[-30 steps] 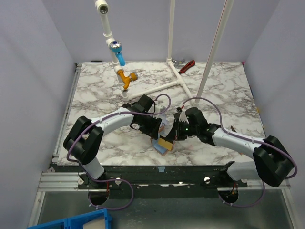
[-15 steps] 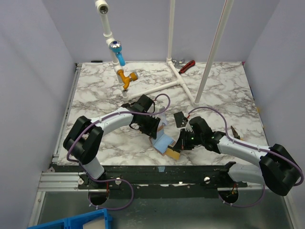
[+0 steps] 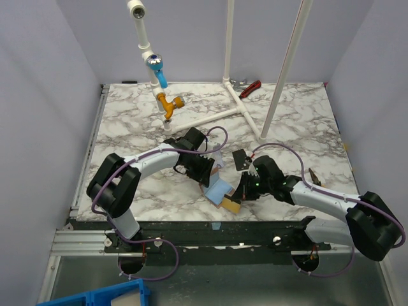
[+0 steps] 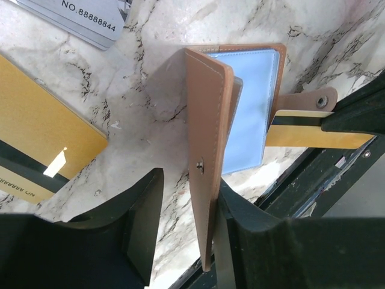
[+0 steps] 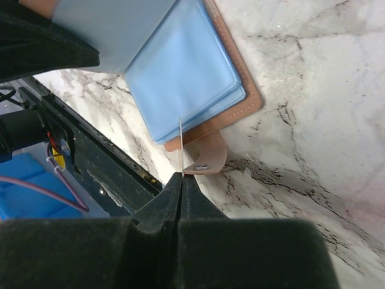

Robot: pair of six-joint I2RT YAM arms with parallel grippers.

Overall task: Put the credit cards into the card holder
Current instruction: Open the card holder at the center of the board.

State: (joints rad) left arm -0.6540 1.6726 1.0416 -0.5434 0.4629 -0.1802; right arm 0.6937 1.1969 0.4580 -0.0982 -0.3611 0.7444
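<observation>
The tan card holder (image 3: 218, 189) lies open near the table's front edge, with its light blue inside facing up. My left gripper (image 3: 207, 171) is open. In the left wrist view (image 4: 186, 180) the holder's upright tan cover (image 4: 207, 120) stands between the jaws, against the right finger and clear of the left one. My right gripper (image 3: 242, 191) is shut on the gold card with a dark stripe (image 3: 231, 205) beside the holder's snap strap (image 5: 207, 158). The card is edge-on in the right wrist view (image 5: 181, 141). Another gold card (image 4: 42, 126) and a silvery-grey card (image 4: 84, 18) lie on the marble.
A white pipe frame (image 3: 229, 111) with an orange and blue valve (image 3: 169, 105) stands at the back. Red-handled pliers (image 3: 250, 87) lie at the far edge. The black front rail (image 3: 191, 223) runs just below the holder.
My right gripper has carried the gold card down toward the front edge, off the top of the holder, so more of the blue inside now shows. The left gripper has stayed put.
</observation>
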